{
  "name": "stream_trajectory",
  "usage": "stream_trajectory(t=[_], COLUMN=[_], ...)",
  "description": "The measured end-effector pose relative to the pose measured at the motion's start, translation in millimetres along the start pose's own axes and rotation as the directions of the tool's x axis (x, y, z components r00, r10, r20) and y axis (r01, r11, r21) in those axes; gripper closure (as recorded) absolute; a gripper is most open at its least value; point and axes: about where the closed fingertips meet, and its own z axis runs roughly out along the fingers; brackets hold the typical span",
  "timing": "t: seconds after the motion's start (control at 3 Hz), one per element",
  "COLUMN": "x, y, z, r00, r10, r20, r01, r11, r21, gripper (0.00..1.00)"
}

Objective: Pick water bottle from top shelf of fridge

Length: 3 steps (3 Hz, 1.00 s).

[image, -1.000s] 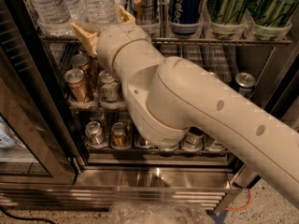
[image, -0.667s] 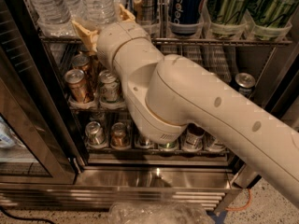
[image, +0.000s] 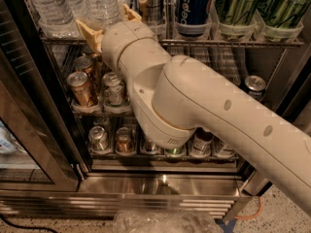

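We hold our gripper point(image: 109, 21) spread open around the water bottle point(image: 99, 1), at eleven o'clock on the top shelf point(image: 218, 42); closing off-centre (a glancing finger) could shove it against the neighbouring bottle point(image: 48, 8) at its nine o'clock

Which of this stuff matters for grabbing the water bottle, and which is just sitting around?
Job: water bottle; top shelf; fridge; gripper, jaws open at the bottle's base.
Just there: Pepsi can; green cans; soda cans below.
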Motion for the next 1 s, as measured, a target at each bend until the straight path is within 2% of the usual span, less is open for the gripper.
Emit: stream_trajectory(t=[1.0], x=[-0.4], y=[-7.1], z=[-0.6], r00=[1.0], r10=[0.026], r20=[0.002], r01=[-0.026], r11=[0.9994], r21=[0.023], gripper=[0.33])
